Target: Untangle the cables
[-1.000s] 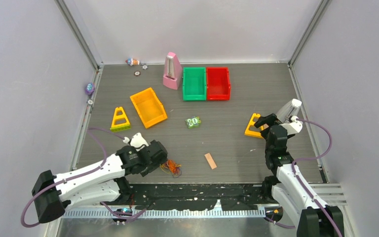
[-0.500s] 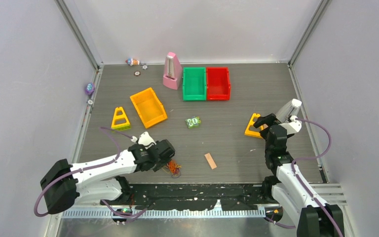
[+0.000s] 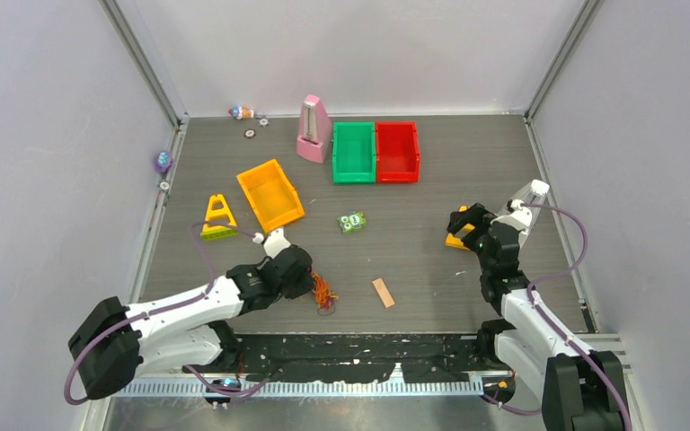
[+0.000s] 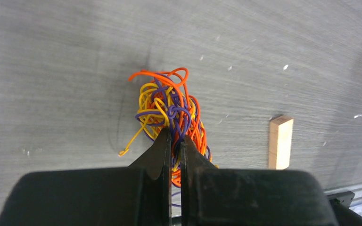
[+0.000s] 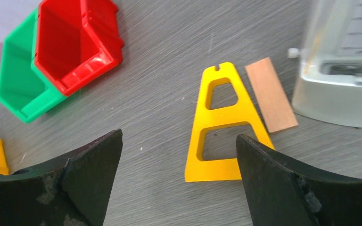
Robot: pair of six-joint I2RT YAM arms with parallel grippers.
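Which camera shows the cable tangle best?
The left wrist view: the tangled bundle of thin orange, yellow and purple cables fills its centre, strands distinct, with the left gripper shut on it. The top view shows only a small blur. The right wrist view misses it.

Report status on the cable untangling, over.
Copy: left jaws shut on the cables, all three colours knotted together; right jaws open above the yellow A-shaped piece; wooden block nearby, not touching the tangle.
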